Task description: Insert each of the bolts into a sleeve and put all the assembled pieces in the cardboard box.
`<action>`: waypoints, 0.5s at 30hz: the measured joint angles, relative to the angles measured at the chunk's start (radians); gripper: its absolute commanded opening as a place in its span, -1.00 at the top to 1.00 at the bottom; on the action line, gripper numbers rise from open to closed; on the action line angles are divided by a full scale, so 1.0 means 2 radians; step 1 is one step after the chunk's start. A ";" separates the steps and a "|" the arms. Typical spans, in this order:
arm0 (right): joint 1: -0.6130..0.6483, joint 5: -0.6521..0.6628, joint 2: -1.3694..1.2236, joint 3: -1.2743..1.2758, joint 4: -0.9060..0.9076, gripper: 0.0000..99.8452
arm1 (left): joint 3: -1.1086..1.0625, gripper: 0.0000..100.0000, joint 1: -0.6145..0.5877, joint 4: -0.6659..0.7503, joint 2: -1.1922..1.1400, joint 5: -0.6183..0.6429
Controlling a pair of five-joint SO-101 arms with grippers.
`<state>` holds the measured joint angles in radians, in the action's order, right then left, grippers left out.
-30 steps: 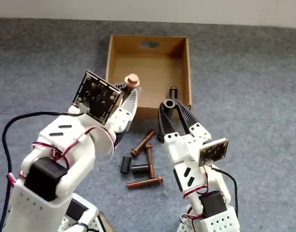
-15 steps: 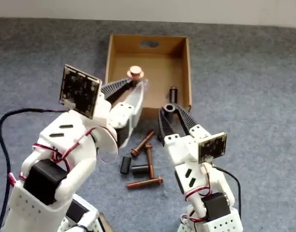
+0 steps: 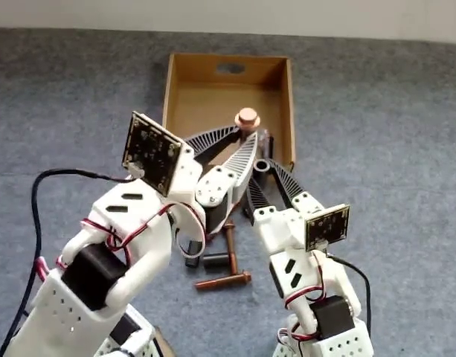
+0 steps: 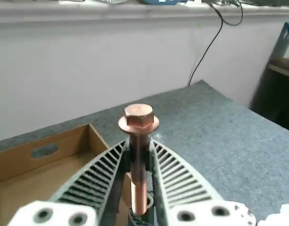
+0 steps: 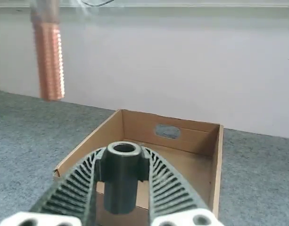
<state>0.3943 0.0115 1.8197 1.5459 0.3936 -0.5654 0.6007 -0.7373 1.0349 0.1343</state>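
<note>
Copper into black: with the left tool clamped on the bolt, head up, and the right tool clamped on the upright sleeve, bring the thread from just beside the right tool straight over the bore, then lower slowly, axes parallel.

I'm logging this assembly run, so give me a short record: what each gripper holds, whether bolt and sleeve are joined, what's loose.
left gripper: shut on bolt, head up
right gripper: shut on sleeve, bore facing up
joined: no, bolt and sleeve apart
cardboard box: beyond both grippers
unassembled: loose bolts, loose sleeves, lying between the arms
</note>
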 measured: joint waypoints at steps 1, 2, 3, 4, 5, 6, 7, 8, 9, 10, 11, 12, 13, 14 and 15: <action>0.000 0.000 0.000 0.000 0.000 0.99 | 0.000 0.98 0.000 0.009 -0.005 0.000; 0.000 0.000 0.000 0.000 0.000 0.99 | 0.001 0.98 0.000 0.018 -0.011 0.000; 0.000 0.000 0.000 0.000 0.000 0.99 | 0.001 0.98 0.000 0.028 -0.020 0.000; 0.000 0.000 0.000 0.000 0.000 0.99 | 0.001 0.98 0.000 0.035 -0.030 0.000; 0.000 0.000 0.000 0.000 0.000 0.99 | -0.001 0.98 -0.001 0.041 -0.042 0.000; 0.000 0.000 0.000 0.000 0.000 0.99 | -0.002 0.98 0.002 0.046 -0.053 0.000; 0.000 0.000 0.000 0.000 0.000 0.99 | -0.002 0.98 0.006 0.049 -0.062 0.000; 0.000 0.000 0.000 0.000 0.000 0.99 | -0.002 0.98 0.010 0.051 -0.070 0.000; 0.000 0.000 0.000 0.000 0.000 0.99 | -0.002 0.98 0.015 0.052 -0.077 0.000; 0.000 0.000 0.000 0.000 0.000 0.99 | -0.002 0.98 0.016 0.053 -0.081 0.000; 0.000 0.000 0.000 0.000 0.000 0.99 | -0.002 0.98 0.018 0.054 -0.084 0.000; 0.000 0.000 0.000 0.000 0.000 0.99 | -0.002 0.98 0.018 0.054 -0.085 0.000; 0.000 0.000 0.000 0.000 0.000 0.99 | -0.002 0.98 0.017 0.054 -0.085 0.000; 0.000 0.000 0.000 0.000 0.000 0.99 | -0.003 0.98 0.016 0.054 -0.085 0.000; 0.000 0.000 0.000 0.000 0.000 0.99 | -0.004 0.98 0.016 0.054 -0.085 0.000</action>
<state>0.3943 0.0115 1.8197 1.5459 0.3936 -0.5731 0.6329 -0.6283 0.8646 0.1343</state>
